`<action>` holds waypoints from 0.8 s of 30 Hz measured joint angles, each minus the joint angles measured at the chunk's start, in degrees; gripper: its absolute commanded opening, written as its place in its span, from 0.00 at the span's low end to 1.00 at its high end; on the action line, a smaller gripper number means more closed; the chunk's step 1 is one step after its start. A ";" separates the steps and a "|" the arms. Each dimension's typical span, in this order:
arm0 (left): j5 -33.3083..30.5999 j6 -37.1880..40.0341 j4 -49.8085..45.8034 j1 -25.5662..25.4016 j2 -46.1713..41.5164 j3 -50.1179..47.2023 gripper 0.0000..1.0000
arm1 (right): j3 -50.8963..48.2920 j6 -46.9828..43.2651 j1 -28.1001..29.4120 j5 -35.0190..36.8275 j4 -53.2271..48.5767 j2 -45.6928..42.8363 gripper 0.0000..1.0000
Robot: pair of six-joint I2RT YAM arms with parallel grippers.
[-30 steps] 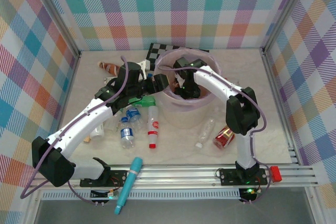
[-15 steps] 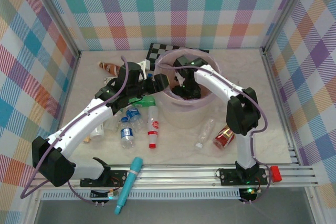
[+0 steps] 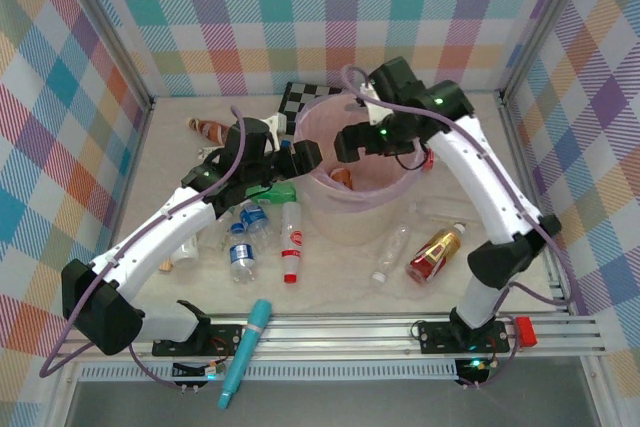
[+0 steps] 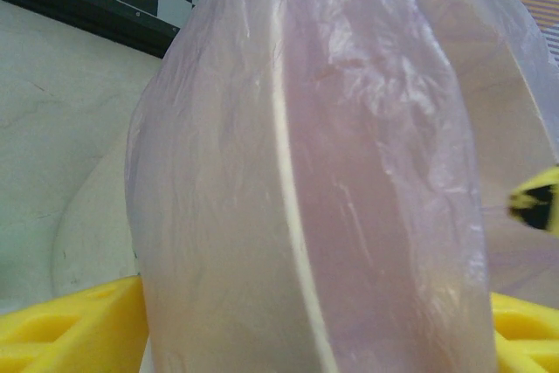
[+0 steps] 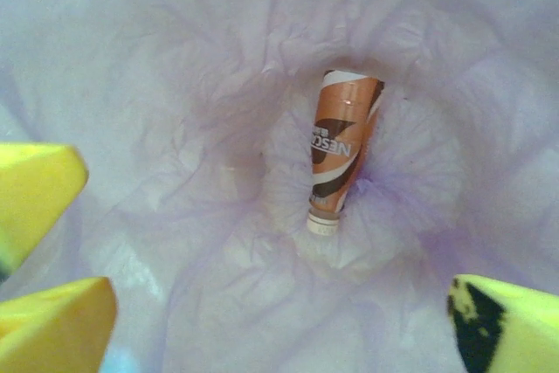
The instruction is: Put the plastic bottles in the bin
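Note:
The pale-pink bin (image 3: 380,209) stands mid-table, and its lined rim (image 4: 288,216) runs up between my left gripper's (image 4: 314,338) yellow fingers (image 4: 70,329). That left gripper (image 3: 303,155) is open, one finger on each side of the left rim. My right gripper (image 3: 345,144) hovers open over the bin's mouth, nothing between its fingers (image 5: 52,325). Below that gripper (image 5: 281,312), a brown-labelled bottle (image 5: 342,146) lies on the liner. On the table lie a green bottle (image 3: 283,192), blue-labelled clear bottles (image 3: 240,257), a red-labelled one (image 3: 291,242), a clear one (image 3: 390,252) and a red-gold one (image 3: 435,255).
A black-and-white checkerboard (image 3: 298,99) lies behind the bin. Another brown-labelled bottle (image 3: 205,128) rests at the far left. A teal tube (image 3: 247,347) sits across the front rail. Plaid walls close in the table on three sides.
My right gripper has opened and risen out of the bin to above its mouth. The brown-labelled bottle now lies loose on the liner. The left arm has not moved.

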 measured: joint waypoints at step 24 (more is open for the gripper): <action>-0.50 0.85 -0.42 0.00 0.85 0.72 0.76 | -34.34 14.86 -23.47 12.61 -4.24 -27.12 0.99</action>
